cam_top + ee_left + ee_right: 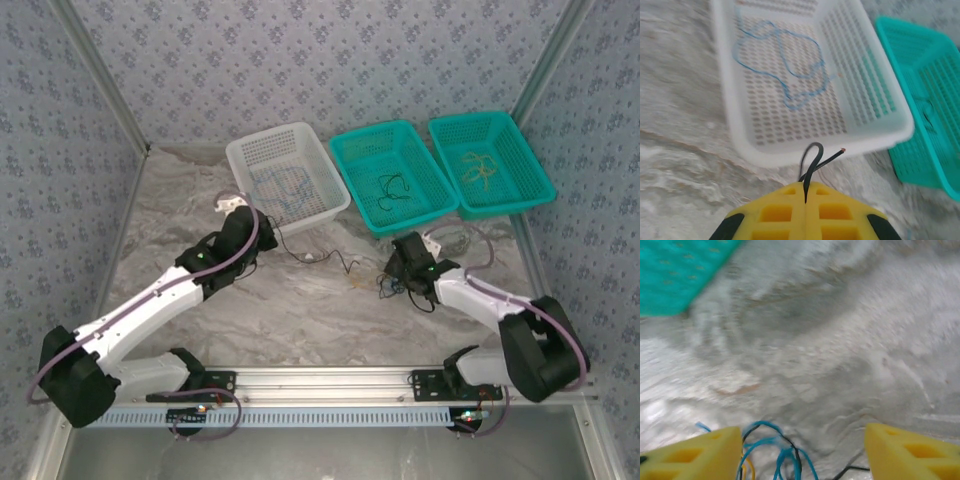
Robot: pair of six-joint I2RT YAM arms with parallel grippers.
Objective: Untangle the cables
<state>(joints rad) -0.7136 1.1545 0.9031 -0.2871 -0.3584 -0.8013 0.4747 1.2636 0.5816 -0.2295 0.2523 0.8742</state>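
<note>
My left gripper (805,187) is shut on a black cable (812,157), whose loop and bare end stick out in front of the yellow fingers. It hangs just before the white basket (735,125), which holds a blue cable (785,65). From above, the left gripper (262,232) sits by that basket's near corner, and the black cable (290,250) trails right across the table. My right gripper (802,440) is open over a tangle of blue, black and yellow cables (777,455) lying between its fingers. In the top view that tangle (388,288) lies beside the right gripper (397,278).
To the right of the white basket (245,150), two teal baskets stand at the back. The middle one (350,150) holds a black cable (392,190) and the right one (525,140) a yellow cable (478,168). The table has a marble-patterned top. Patterned walls enclose the sides.
</note>
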